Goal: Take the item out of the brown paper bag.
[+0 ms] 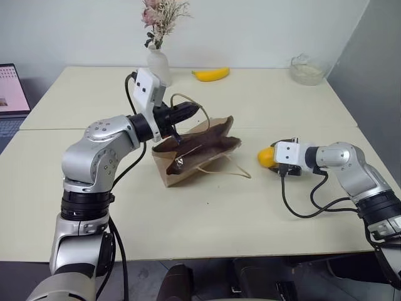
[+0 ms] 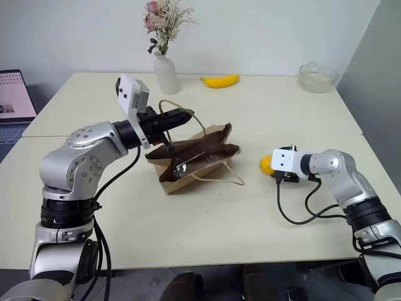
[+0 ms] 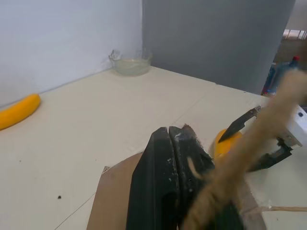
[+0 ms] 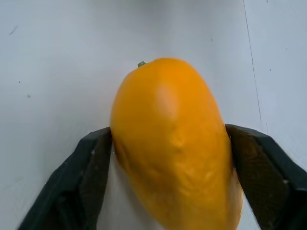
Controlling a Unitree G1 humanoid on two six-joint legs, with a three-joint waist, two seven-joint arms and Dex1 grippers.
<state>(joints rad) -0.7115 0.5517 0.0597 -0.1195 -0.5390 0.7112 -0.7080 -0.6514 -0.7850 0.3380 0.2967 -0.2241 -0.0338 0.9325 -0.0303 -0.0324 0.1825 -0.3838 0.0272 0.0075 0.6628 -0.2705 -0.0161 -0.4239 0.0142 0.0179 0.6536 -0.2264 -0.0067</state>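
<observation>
Nearest the camera, in the right wrist view, the item (image 4: 175,143) sits between the 2 fingers of the right pincer (image 1: 268,158). The jaws stand wide, 1 finger on either side of the fruit; whether the pads are bearing on it or just clear of it cannot be told. The item is out of the bag (image 1: 197,150), low over or on the bench (image 1: 263,213), well to the right of the bag.

Judged step: setting the item down and releasing it. To do it well, the fruit should rest fully on the bench before the pincer backs away, since a rounded body will roll if dropped or nudged. The retreat should run straight back along the fingers, with no sideways sweep. The spot looks sound: flat and away from the bench edge.

The left pincer (image 1: 188,113) is fully closed on a loop handle (image 3: 249,158) of the bag, holding it raised above the bag's mouth. It need only hold steady; tugging would drag the bag.

The item is smooth, glossy, yellow-orange and egg-shaped, with a small green stub at 1 end. It is broad enough to fill the wide jaws and much smaller than the bag, which is creased kraft-brown paper lying slumped on the bench.
</observation>
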